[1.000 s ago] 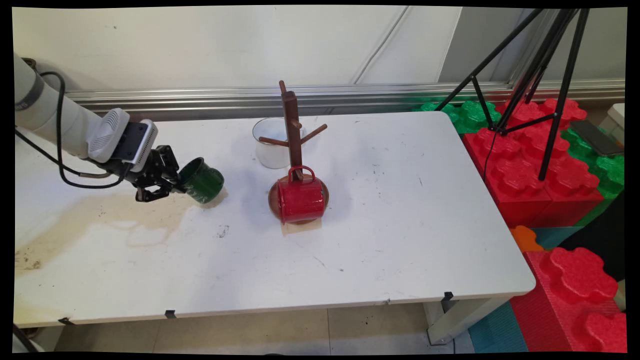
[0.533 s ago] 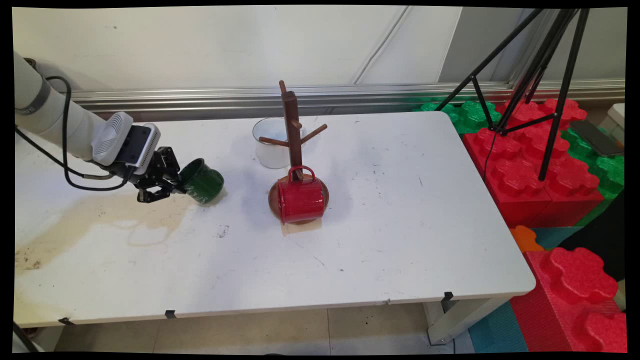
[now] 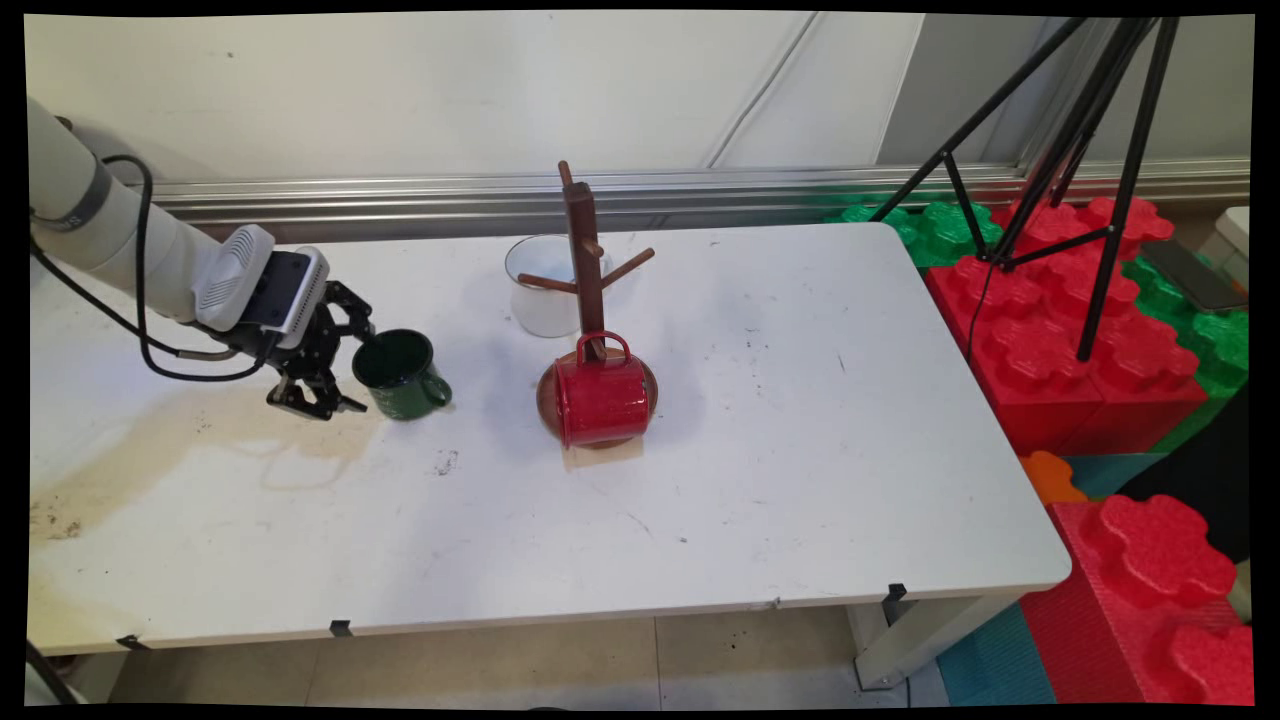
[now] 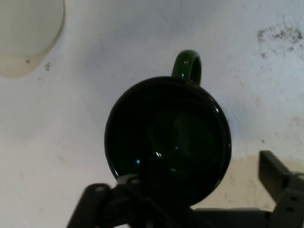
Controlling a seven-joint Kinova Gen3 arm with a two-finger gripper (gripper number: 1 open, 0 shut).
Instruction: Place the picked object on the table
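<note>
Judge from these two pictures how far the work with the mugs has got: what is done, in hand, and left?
Done: the green mug stands upright on the table; the red mug lies on its side on the base of the mug tree. In hand: nothing is gripped; the gripper is open at the green mug's rim. Left, perhaps: the tree's pegs are all bare.

Lab: tripod (image 3: 1080,150), foam blocks (image 3: 1060,340).

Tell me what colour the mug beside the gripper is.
Dark green mug, with a near-black rim and inside; the main view shows it best.
</note>
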